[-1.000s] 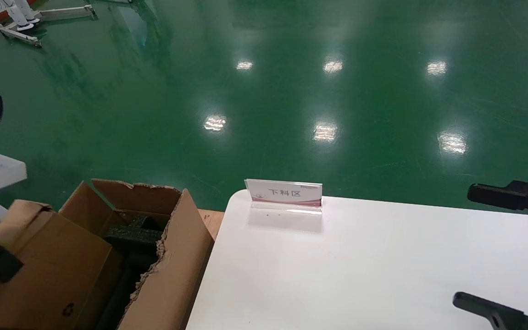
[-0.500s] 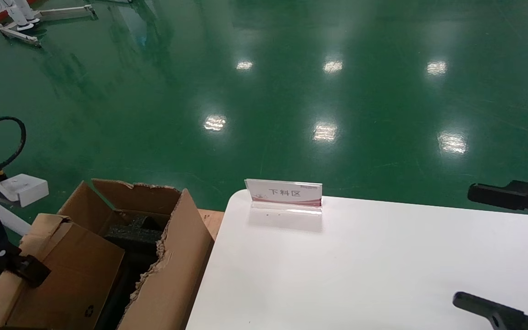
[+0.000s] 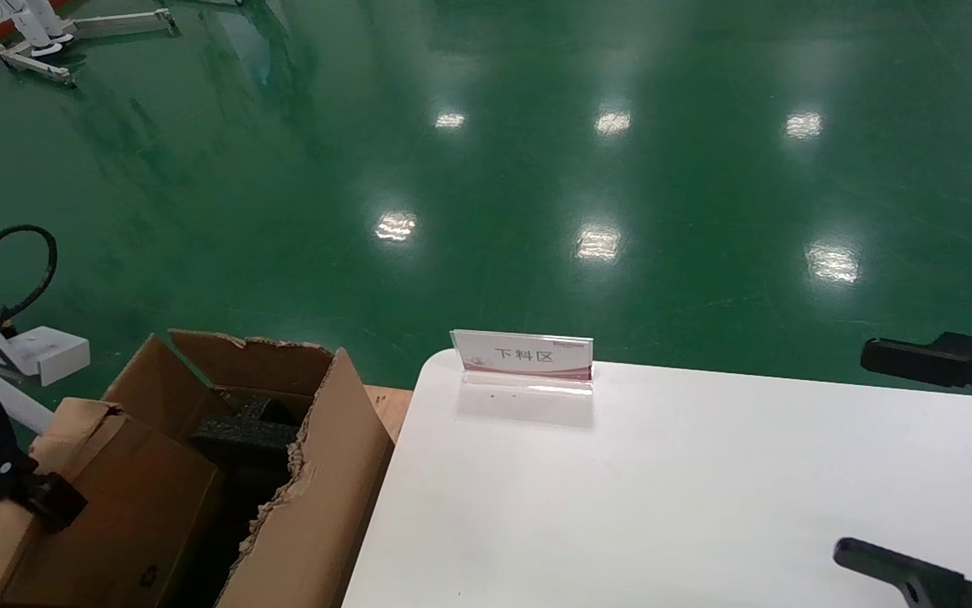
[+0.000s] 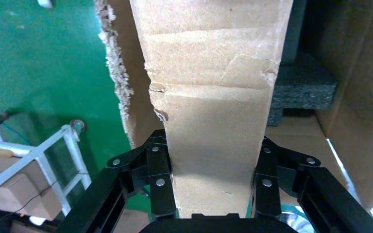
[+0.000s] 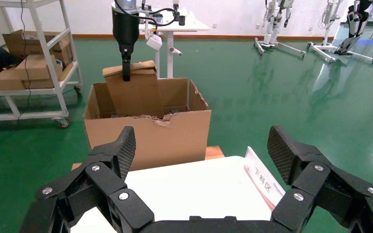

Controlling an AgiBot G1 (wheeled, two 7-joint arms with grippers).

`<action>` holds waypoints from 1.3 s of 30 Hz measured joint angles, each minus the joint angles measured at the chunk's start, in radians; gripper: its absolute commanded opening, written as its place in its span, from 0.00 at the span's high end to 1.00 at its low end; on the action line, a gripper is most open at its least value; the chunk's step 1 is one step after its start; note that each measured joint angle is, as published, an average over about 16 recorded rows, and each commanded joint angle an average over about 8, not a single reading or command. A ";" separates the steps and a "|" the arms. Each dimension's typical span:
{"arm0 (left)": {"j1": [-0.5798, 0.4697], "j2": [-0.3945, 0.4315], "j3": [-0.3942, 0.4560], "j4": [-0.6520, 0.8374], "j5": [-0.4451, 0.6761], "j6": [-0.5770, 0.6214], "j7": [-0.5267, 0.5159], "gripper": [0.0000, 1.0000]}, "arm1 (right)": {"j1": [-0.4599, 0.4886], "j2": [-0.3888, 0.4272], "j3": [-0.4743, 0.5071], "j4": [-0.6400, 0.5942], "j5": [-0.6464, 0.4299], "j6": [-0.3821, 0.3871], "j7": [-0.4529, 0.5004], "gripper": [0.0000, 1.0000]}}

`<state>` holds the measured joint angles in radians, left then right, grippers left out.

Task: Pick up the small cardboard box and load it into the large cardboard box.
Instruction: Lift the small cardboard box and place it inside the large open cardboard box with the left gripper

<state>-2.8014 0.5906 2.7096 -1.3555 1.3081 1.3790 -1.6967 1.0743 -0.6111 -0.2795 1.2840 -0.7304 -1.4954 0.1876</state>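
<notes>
In the head view, the left gripper (image 3: 29,498) sits at the lower left of the frame, its black fingers clamped on the top edge of the small cardboard box (image 3: 105,507), a smooth brown carton with a small black recycling mark low on its face; the carton stands tilted inside the open top of the large cardboard box (image 3: 317,498), whose corrugated flaps have ragged, torn edges and which shows black foam padding (image 3: 245,431) inside. A glossy white table (image 3: 663,498) with a rounded corner fills the lower right, carrying a clear acrylic sign holder (image 3: 524,361) with a printed card. The right gripper (image 3: 925,456) hangs at the right edge over the table, its 2 black fingers spread wide and holding nothing. Behind lies a shiny green floor (image 3: 536,169). In the left wrist view, the 2 riveted black fingers (image 4: 158,174) press on either side of the small carton's creased panel at the bottom centre, with coarse grey-black foam at the centre right and the torn flap at the upper left. In the right wrist view, the textured pads (image 5: 121,150) stand far apart in the foreground; at the upper left, the left gripper pinches the small carton upright in the large carton, beside a white metal shelf rack (image 5: 29,73).
</notes>
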 measured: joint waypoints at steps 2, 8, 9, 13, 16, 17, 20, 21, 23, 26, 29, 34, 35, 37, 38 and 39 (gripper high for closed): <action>0.014 0.007 -0.002 0.008 0.004 -0.003 -0.001 1.00 | 0.000 0.000 0.000 0.000 0.000 0.000 0.000 0.00; 0.059 0.030 -0.008 0.032 0.017 -0.017 -0.007 1.00 | 0.000 0.000 0.000 0.000 0.000 0.000 0.000 0.00; 0.066 0.034 -0.010 0.036 0.020 -0.019 -0.008 1.00 | 0.000 0.000 0.000 0.000 0.000 0.000 0.000 0.00; 0.096 0.050 -0.015 0.050 0.030 -0.031 -0.015 1.00 | 0.000 0.000 0.000 0.000 0.000 0.000 0.000 0.00; 0.116 0.061 -0.019 0.059 0.038 -0.041 -0.020 1.00 | 0.000 0.000 0.000 0.000 0.000 0.000 0.000 0.00; 0.122 0.064 -0.020 0.062 0.041 -0.044 -0.022 1.00 | 0.000 0.000 0.000 0.000 0.000 0.000 0.000 0.00; 0.140 0.074 -0.023 0.069 0.049 -0.055 -0.028 1.00 | 0.000 0.000 0.000 0.000 0.000 0.000 0.000 0.00; 0.145 0.077 -0.024 0.072 0.052 -0.058 -0.029 1.00 | 0.000 0.000 0.000 0.000 0.000 0.000 0.000 0.00; 0.155 0.082 -0.025 0.075 0.057 -0.065 -0.033 1.00 | 0.000 0.000 0.000 0.000 0.000 0.000 0.000 0.00; 0.169 0.089 -0.027 0.080 0.063 -0.073 -0.039 1.00 | 0.000 0.000 0.000 0.000 0.000 0.000 0.000 0.00; 0.182 0.094 -0.028 0.084 0.068 -0.081 -0.043 1.00 | 0.000 0.000 0.000 0.000 0.000 0.000 0.000 0.00; 0.199 0.100 -0.029 0.089 0.076 -0.092 -0.050 1.00 | 0.000 0.000 0.000 0.000 0.000 0.000 0.000 0.00; 0.203 0.101 -0.029 0.090 0.078 -0.094 -0.052 1.00 | 0.000 0.000 0.000 0.000 0.000 0.000 0.000 0.00; 0.209 0.103 -0.029 0.091 0.080 -0.098 -0.054 1.00 | 0.000 0.000 0.000 0.000 0.000 0.000 0.000 0.00; 0.212 0.103 -0.029 0.092 0.081 -0.099 -0.055 1.00 | 0.000 0.000 0.000 0.000 0.000 0.000 0.000 0.00; 0.215 0.104 -0.028 0.092 0.082 -0.100 -0.056 1.00 | 0.000 0.000 0.000 0.000 0.000 0.000 0.000 0.00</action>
<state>-2.5868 0.6946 2.6812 -1.2631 1.3899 1.2787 -1.7524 1.0742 -0.6110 -0.2795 1.2838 -0.7303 -1.4953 0.1876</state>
